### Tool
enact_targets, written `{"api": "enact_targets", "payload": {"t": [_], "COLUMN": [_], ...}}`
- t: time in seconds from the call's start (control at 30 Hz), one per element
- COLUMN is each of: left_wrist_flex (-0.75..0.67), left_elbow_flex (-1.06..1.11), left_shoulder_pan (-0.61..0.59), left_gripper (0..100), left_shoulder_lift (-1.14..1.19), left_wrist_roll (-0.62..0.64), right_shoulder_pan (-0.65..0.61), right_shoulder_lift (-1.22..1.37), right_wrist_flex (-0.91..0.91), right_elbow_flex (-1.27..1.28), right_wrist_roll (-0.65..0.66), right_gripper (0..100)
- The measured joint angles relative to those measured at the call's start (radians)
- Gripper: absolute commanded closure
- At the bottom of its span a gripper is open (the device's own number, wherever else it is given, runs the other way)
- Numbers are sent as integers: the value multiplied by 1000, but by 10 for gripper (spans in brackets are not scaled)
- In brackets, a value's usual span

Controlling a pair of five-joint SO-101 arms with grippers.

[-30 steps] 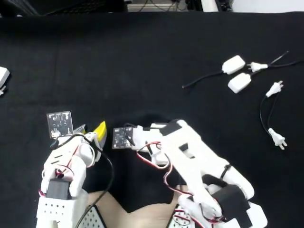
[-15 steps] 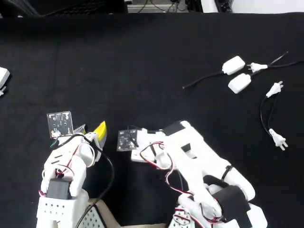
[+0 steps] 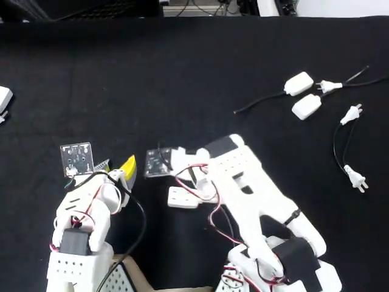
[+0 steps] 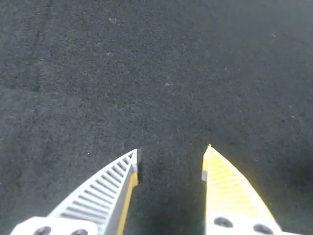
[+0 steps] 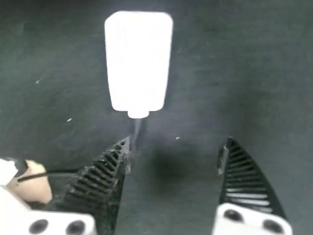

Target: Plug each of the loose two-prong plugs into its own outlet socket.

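At seven o'clock the left gripper (image 4: pixel 171 152) sits released, empty. Centre, the right gripper (image 5: pixel 177 143) hovers partly open beside a white outlet socket (image 5: pixel 138 61), grasping nothing. At two o'clock, two-prong plugs (image 3: pixel 352 114) lie loose on the tabletop (image 3: pixel 182 73); plugging looks mostly undone.

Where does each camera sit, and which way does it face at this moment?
High view: fixed above the table, looking down; the left arm and right arm enter from the bottom edge.
Left wrist view: on the left arm's wrist, looking past the open left gripper onto the black table.
Right wrist view: on the right arm's wrist, looking past the open right gripper at a white block with a cord stub.
Shared: the left gripper's yellow finger shows in the high and left wrist views.
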Motion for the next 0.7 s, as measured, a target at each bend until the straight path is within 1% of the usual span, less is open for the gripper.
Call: {"api": "enact_targets", "payload": {"t": [0.1,0.27,0.43,0.7], "left_wrist_flex": [0,0,2,3], "left_elbow_flex": [0,0,0,0], "left_shoulder_pan": [0,0,0,0], "left_gripper": [776,776,776,776], "left_shoulder_lift": [0,0,0,0], "left_wrist_roll": [0,0,0,0], "right_shoulder_pan": [-60,-157,-210,-250], "right_shoulder_lift": [2,2,2,2], "right_wrist_flex": [-15,-130,-164,-218], "right_elbow_flex": [6,55,77,155], "right_wrist_roll": [-38,-115,-163,-167], "right_gripper": [719,719,719,722]}}
